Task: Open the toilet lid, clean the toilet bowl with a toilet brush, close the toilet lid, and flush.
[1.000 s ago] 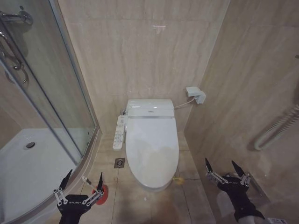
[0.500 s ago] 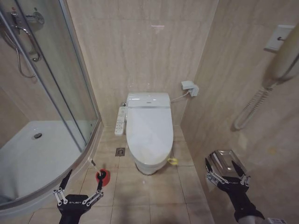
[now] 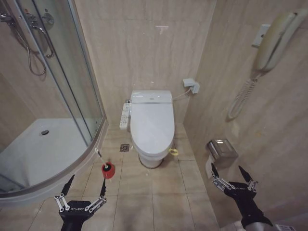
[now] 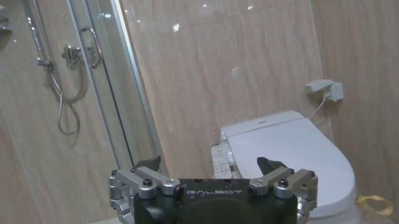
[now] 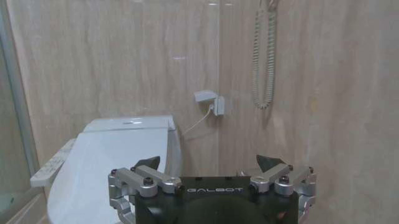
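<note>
**Both claws idle, toilet lid down**

Head view: toilet lid (image 3: 152,123) is closed flat over the toilet bowl (image 3: 150,159), centre of frame against the back wall. Small yellow-green strap loop (image 3: 173,152) hangs at the lid's lower-right edge. White button panel (image 3: 125,115) runs along the toilet's left side in frame.

Toilet brush (image 3: 100,158) stands tilted in its red holder cup (image 3: 107,170) on the floor, lower left of centre, near the curved shower base (image 3: 57,182), well apart from the toilet.

Left claw (image 3: 81,191) at bottom left, fingers spread, holding nothing, just below the red cup in frame, not touching it. Right claw (image 3: 232,177) at bottom right, fingers spread, empty, below the metal paper holder (image 3: 221,149) on the right wall.

Left wrist view: left claw (image 4: 212,167) spread, lid (image 4: 293,154) beyond it. Right wrist view: right claw (image 5: 209,164) spread, lid (image 5: 112,158) closed beyond.

Wall phone (image 3: 269,41) upper right, coiled cord below.
</note>
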